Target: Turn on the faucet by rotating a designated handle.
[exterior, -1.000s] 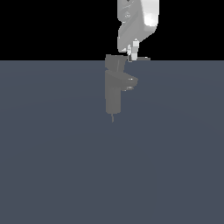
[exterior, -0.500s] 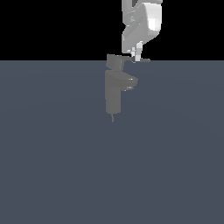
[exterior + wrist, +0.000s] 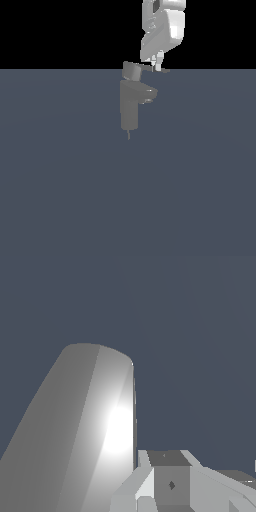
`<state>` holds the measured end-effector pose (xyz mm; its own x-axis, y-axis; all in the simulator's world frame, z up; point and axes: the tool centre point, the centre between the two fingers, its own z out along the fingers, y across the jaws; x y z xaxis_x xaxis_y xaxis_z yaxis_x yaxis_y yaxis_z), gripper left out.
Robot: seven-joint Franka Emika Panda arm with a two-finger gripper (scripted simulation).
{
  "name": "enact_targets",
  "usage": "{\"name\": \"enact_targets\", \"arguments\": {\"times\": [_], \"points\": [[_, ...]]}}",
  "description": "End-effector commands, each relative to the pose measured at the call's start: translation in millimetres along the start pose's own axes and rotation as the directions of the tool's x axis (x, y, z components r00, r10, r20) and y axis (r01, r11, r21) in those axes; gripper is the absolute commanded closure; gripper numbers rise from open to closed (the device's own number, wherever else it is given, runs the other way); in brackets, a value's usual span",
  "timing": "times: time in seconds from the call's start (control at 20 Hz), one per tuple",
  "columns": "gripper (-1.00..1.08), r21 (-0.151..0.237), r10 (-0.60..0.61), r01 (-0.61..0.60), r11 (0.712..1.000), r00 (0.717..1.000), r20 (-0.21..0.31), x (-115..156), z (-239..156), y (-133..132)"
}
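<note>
The matte grey faucet [image 3: 130,107] stands upright in the exterior view, its stubby spout [image 3: 149,95] pointing to that view's right. The handle [image 3: 156,70] is a thin flat blade that runs to the right from the blocky cap [image 3: 132,71] on top. My gripper [image 3: 155,63] hangs from the white arm just above the blade's outer part and looks shut on nothing; whether it touches the blade I cannot tell. In the wrist view a large, shiny grey tapering surface, probably the handle [image 3: 85,431], fills one side, right beside my fingers [image 3: 170,478].
The faucet stands on a flat blue-grey floor [image 3: 75,190] that stretches in every direction. The background above the floor is black. The white arm [image 3: 165,27] comes down from above.
My gripper has shifted toward the exterior view's right and slightly down along the handle blade. The faucet's body looks unmoved, but the cap and the blade have turned a little.
</note>
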<state>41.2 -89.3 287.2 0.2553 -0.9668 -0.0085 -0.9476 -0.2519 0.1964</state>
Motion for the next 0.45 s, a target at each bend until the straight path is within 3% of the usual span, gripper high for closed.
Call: {"name": "enact_targets", "arguments": {"times": [0.0,0.4], "points": [[1.08,-0.002,0.038,-0.038,0.999,0.999,-0.004,28.1,2.4,4.4],[1.08,0.0,0.044,-0.044,0.999,0.999,-0.004,44.1,1.5,-5.6]]}}
